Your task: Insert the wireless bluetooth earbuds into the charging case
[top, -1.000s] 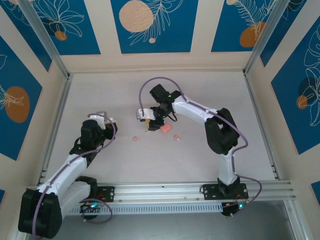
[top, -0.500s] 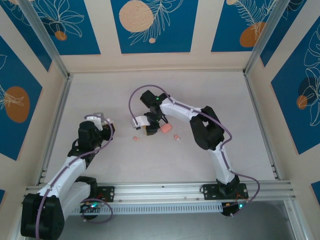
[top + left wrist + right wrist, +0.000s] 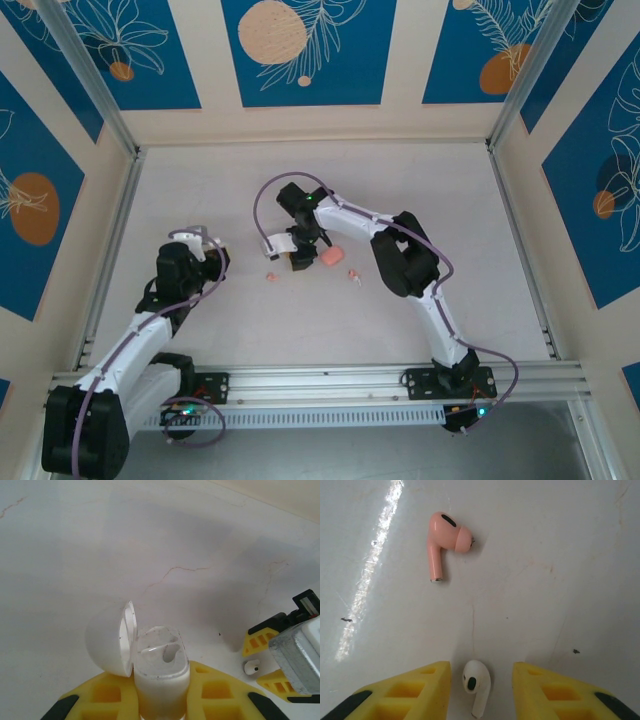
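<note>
My left gripper [image 3: 162, 692] [image 3: 207, 247] is shut on a white charging case [image 3: 160, 665], held upright with its lid [image 3: 107, 640] swung open to the left. My right gripper [image 3: 481, 680] [image 3: 288, 258] stands open and low over the table. A white earbud [image 3: 476, 679] [image 3: 252, 666] lies on the table between its yellow fingers, untouched. One coral-pink earbud [image 3: 445, 535] [image 3: 271, 277] lies just beyond it. The salmon-pink charging case [image 3: 332, 257] rests shut on the table beside the right wrist, and a second pink earbud [image 3: 354, 275] lies to its right.
The right gripper's yellow fingers [image 3: 260, 641] sit a short way right of the held white case. Metal frame posts [image 3: 115, 240] and patterned walls ring the pale table [image 3: 420, 190]. The arm bases stand on the near rail [image 3: 320, 380].
The right arm came down around the white earbud. The left gripper stayed almost still with the white case.
</note>
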Motion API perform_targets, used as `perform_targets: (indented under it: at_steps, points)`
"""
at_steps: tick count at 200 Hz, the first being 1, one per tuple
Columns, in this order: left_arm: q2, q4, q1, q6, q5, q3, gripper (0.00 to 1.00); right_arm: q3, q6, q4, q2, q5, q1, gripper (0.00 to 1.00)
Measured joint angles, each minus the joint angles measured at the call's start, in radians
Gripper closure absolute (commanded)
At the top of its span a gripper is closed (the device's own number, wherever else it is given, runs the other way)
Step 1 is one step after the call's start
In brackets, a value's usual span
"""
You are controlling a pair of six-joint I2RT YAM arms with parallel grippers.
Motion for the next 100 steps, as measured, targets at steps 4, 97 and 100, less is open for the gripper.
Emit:
perform_targets:
  at_steps: [4, 97, 100]
  points:
    - [0.001, 0.001, 0.0, -0.001, 0.001, 0.0, 0.85, 0.003, 0.0, -0.001, 0.005, 0.0, 0.0, 0.65]
    - [0.006, 0.003, 0.001, -0.002, 0.011, 0.0, 0.85, 0.072, 0.014, -0.05, 0.06, 0.049, 0.01, 0.76]
    - [0.006, 0.003, 0.001, -0.002, 0.011, 0.0, 0.85, 0.072, 0.019, -0.051, 0.06, 0.05, 0.01, 0.77]
